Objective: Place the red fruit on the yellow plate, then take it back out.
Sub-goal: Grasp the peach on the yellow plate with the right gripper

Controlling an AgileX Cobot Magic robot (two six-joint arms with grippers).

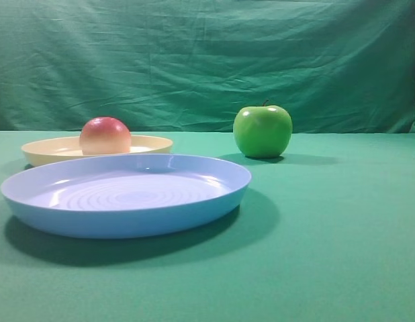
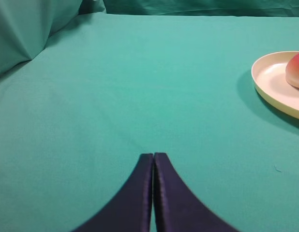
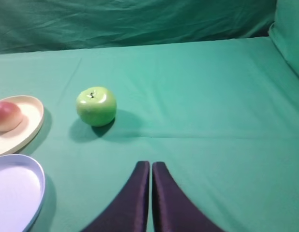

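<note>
At the left of the exterior view, the small round red fruit (image 1: 105,135) sat on the shallow cream-yellow plastic plate (image 1: 150,142). Both hands, left hand (image 2: 153,155) and right hand (image 3: 150,165), were closed and empty. Placing looked done; taking out next needs an opened hand.

Green cloth (image 1: 342,255) covers whole tabletop, smooth, faint crease line running across it in right wrist view. Darker green backdrop (image 1: 207,60) hangs behind, wrinkled, folds running diagonally, meets cloth at straight horizontal edge. Same fabric drapes up at left side (image 2: 23,34) in left wrist view and at right side (image 3: 290,34) in right wrist view. Light soft, from above and front; shadows short, soft-edged, falling on cloth. No wall, floor or window visible beyond fabric.
</note>
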